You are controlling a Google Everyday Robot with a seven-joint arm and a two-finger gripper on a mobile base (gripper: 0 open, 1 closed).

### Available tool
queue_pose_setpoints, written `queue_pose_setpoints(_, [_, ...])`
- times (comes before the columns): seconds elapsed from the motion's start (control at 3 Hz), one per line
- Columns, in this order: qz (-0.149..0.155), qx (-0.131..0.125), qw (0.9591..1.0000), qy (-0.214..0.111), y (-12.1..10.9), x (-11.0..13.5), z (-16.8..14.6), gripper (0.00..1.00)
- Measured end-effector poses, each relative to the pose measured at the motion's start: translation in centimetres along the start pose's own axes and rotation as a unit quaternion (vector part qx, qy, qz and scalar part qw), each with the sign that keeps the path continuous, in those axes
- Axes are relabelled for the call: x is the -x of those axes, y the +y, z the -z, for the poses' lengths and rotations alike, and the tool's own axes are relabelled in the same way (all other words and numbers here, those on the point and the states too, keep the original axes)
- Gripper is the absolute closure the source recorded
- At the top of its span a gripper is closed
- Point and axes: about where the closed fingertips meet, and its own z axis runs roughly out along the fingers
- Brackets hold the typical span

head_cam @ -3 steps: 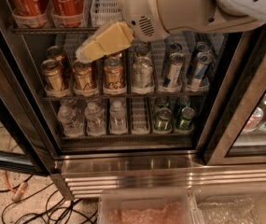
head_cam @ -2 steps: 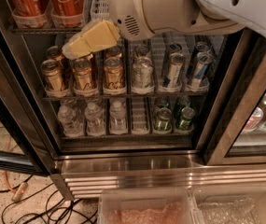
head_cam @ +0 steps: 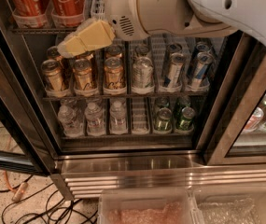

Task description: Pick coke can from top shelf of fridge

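We see the coke can (head_cam: 68,1) standing upright at the left end of the top shelf (head_cam: 39,30) of the fridge (head_cam: 132,164). It is red with white Coca-Cola script, its base sits in a clear front cup, and its top is cut off by the upper edge of the view. A second red can (head_cam: 26,1) stands just beside it on the left, in its own cup. The pincer (head_cam: 69,45), cream-coloured, hangs just below the shelf's front edge, under the coke can and apart from it, angled down to the left in front of the gold-brown cans (head_cam: 83,73) on the next shelf. We cannot tell whether it is released or clenched.
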Motion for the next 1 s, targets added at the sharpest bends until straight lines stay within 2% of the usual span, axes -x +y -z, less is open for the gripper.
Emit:
queue_pose_setpoints(0.33, [-0.014,-0.013,0.9993,-0.031,-0.8,0.0,-2.5,0.0])
queue_pose_setpoints(1.0, [-0.033,-0.069,0.9942,-0.076,-4.3,0.6,-5.5,0.0])
